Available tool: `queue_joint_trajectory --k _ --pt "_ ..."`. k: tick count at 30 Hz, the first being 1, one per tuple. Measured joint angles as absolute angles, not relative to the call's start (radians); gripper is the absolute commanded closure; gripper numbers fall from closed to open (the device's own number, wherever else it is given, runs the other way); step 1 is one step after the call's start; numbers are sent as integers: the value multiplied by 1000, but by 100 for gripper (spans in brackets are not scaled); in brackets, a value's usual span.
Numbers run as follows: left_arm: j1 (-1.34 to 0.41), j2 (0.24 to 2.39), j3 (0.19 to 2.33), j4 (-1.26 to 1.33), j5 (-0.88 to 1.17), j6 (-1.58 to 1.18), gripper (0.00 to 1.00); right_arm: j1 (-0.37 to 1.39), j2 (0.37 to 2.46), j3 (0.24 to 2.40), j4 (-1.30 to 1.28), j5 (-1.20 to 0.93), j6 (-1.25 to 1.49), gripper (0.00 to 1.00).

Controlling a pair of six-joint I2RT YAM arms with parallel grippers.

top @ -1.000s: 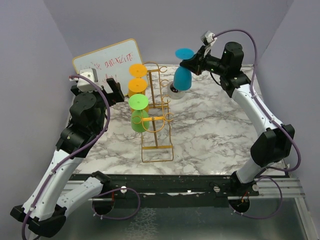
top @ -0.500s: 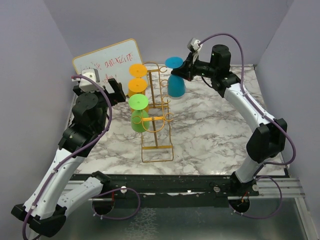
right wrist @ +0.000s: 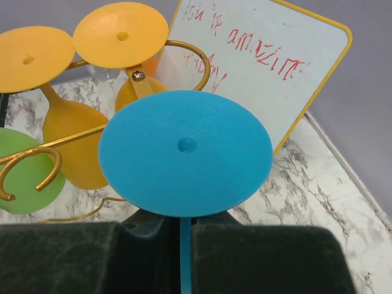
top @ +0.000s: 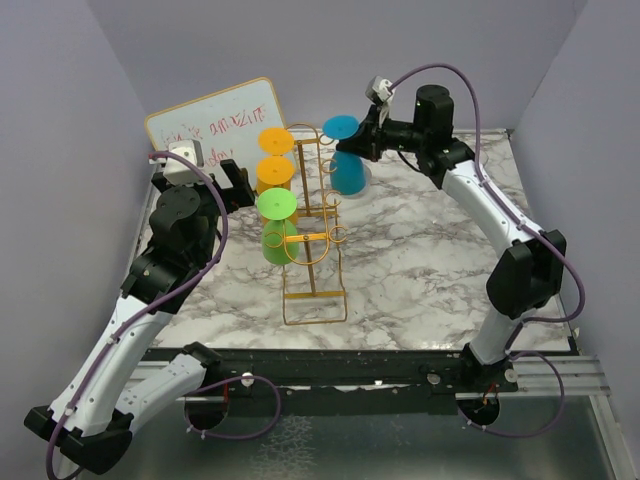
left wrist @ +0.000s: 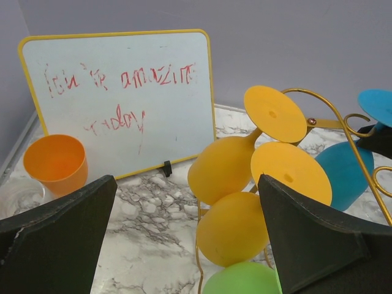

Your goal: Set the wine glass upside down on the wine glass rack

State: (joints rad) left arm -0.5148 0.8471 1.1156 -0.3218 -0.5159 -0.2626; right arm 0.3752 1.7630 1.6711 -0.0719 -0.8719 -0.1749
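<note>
The gold wire wine glass rack [top: 313,240] stands mid-table, with two orange glasses [top: 274,170] and a green glass [top: 275,228] hanging upside down on its left side. My right gripper [top: 358,145] is shut on the stem of a blue wine glass [top: 346,160], held upside down with its round base [right wrist: 185,152] up, just right of the rack's top far loop [right wrist: 196,61]. My left gripper [top: 232,182] is open and empty, left of the rack; the orange glasses [left wrist: 229,202] sit between its fingers in the left wrist view.
A yellow-framed whiteboard [top: 212,125] leans at the back left. An orange cup [left wrist: 56,164] stands in front of it. Free loops [top: 333,236] remain on the rack's right side. Purple walls close in the table.
My right gripper has carried the blue glass a little left, closer to the rack's top right side. The left arm has shifted slightly.
</note>
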Motion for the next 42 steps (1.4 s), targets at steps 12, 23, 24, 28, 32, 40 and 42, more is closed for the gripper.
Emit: queue_joint_trajectory --k 12,23,24,28,32,40,42 --pt "-515 840 1106 -316 -501 -277 1 408 1792 1685 -112 -886 -191 99" --pt "-515 839 1105 -316 -498 -276 1 426 1803 1695 -126 -879 -216 77" --pt "-515 839 1105 -316 -498 -274 1 426 1805 1695 -127 -877 -218 73" --pt "-515 840 1105 -316 -498 -258 1 426 1805 1695 -129 -860 -216 56" --pt "-515 860 1133 -323 -500 -228 1 426 1790 1666 -118 -842 -204 47" --pt "-514 985 1287 -336 -516 -189 1 426 1670 1516 -96 -776 -177 37" --pt "-510 1026 1325 -344 -525 -183 1 426 1619 1462 -84 -747 -173 36"
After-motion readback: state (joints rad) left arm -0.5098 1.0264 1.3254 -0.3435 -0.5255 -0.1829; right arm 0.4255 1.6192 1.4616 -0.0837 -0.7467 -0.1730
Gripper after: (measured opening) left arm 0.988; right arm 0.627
